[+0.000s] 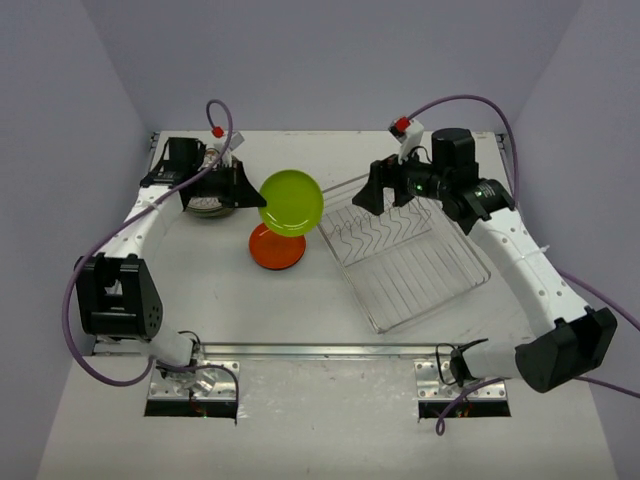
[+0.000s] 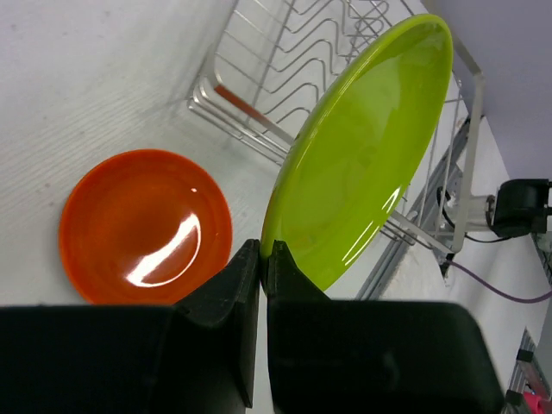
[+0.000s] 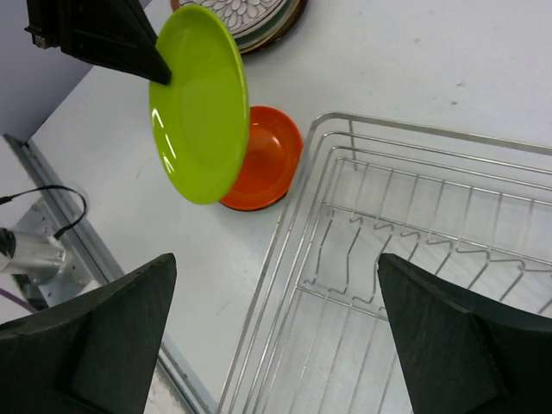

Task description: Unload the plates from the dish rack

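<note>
Lime plate (image 2: 362,155) held by its rim only
My left pincer (image 2: 261,259) grips that thin edge; I fear a slip onto the orange plate (image 2: 142,224) just below. Right pincer (image 3: 274,276) gapes empty.

Top cam: fixed, high behind near edge of table (image 1: 250,310), looks down, wide. Wrist cams: close, facing each other; both see lime plate (image 2: 362,155), orange plate (image 2: 142,228), dish rack (image 1: 410,260).

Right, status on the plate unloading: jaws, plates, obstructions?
Left jaws shut on lime green plate rim, tilted over orange plate. Right jaws open above dish rack, rack empty. Nothing blocking.
</note>
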Robot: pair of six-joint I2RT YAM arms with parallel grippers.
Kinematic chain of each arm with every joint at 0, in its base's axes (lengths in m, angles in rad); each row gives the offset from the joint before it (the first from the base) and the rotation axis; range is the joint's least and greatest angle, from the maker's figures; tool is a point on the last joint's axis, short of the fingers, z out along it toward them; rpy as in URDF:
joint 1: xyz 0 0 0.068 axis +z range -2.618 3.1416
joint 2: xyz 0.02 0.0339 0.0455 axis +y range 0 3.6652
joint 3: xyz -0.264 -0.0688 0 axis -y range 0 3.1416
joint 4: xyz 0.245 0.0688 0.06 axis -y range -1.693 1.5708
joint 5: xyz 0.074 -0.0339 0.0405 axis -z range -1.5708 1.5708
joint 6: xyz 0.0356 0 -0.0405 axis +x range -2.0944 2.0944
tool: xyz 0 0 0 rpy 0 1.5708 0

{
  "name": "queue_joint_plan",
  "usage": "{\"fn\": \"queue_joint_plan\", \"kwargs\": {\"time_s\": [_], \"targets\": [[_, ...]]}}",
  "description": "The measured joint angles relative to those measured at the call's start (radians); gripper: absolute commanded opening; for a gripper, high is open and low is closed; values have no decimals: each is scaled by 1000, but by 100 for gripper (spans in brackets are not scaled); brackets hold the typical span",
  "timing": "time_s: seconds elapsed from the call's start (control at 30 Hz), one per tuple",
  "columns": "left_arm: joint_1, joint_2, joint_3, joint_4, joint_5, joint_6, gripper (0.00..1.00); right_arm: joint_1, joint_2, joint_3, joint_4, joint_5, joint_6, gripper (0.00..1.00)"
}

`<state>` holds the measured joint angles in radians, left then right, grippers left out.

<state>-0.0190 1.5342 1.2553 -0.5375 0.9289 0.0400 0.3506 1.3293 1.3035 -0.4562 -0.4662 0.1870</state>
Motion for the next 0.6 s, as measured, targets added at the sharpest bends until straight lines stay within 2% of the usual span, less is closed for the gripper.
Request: {"fn": "queue_joint_plan", "kwargs": {"time_s": [0.23, 0.43, 0.6], "targets": [[72, 43, -14, -70, -73, 86, 0, -88, -36, -1, -4, 45, 22, 99], [80, 197, -18, -107, -131, 102, 0, -138, -36, -1, -33, 49, 45, 99], [81, 246, -21, -117, -189, 102, 0, -153, -35, -1, -55, 50, 50, 99]]}}
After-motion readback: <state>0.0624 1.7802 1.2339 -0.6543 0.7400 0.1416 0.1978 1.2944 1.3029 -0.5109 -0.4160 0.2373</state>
